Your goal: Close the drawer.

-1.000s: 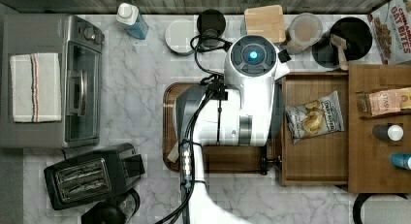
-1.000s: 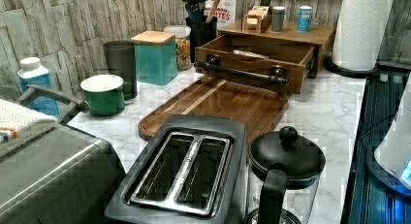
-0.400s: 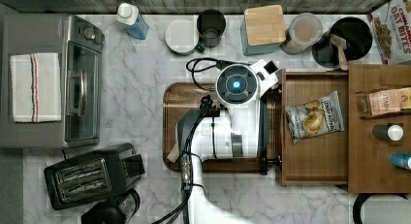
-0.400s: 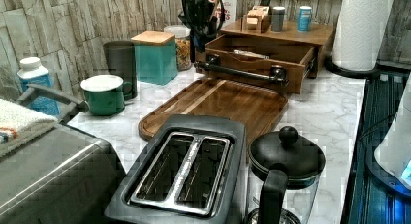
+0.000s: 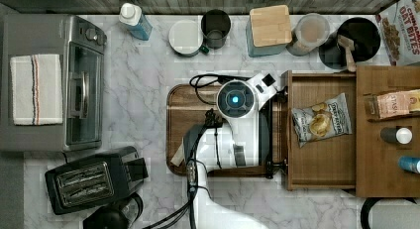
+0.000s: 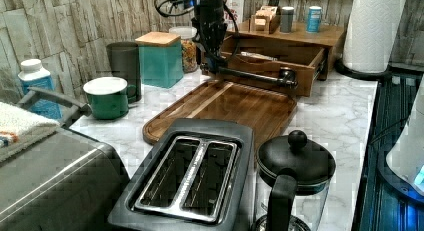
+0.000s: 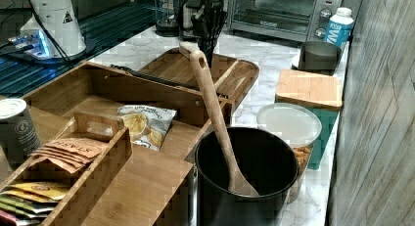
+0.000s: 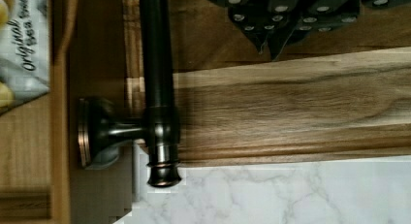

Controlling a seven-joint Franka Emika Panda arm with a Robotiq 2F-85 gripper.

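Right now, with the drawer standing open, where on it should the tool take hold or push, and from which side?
On the dark handle bar across the drawer front, near its middle. Come from the wooden tray side, the top view's left. The bar stands off the front panel on posts, leaving a gap, and the drawer closes toward the top view's right.

A marble counter [image 5: 133, 95] holds a silver toaster oven [image 5: 74, 85] with a striped cloth [image 5: 35, 89] folded on top at the top view's left. Below it sit a black 2-slot toaster [image 5: 91, 178] and a black-lidded kettle [image 6: 295, 163]. Along the back wall stand a blue bottle [image 5: 133, 21], a green mug [image 6: 107, 97], a dark cup [image 5: 216, 27], a teal canister with a wooden lid [image 5: 269, 28], a clear jar [image 5: 308, 33] and a black pot [image 7: 247, 174] holding a wooden spoon [image 7: 215, 113]. A dark wooden tray [image 6: 220, 111] lies mid-counter.
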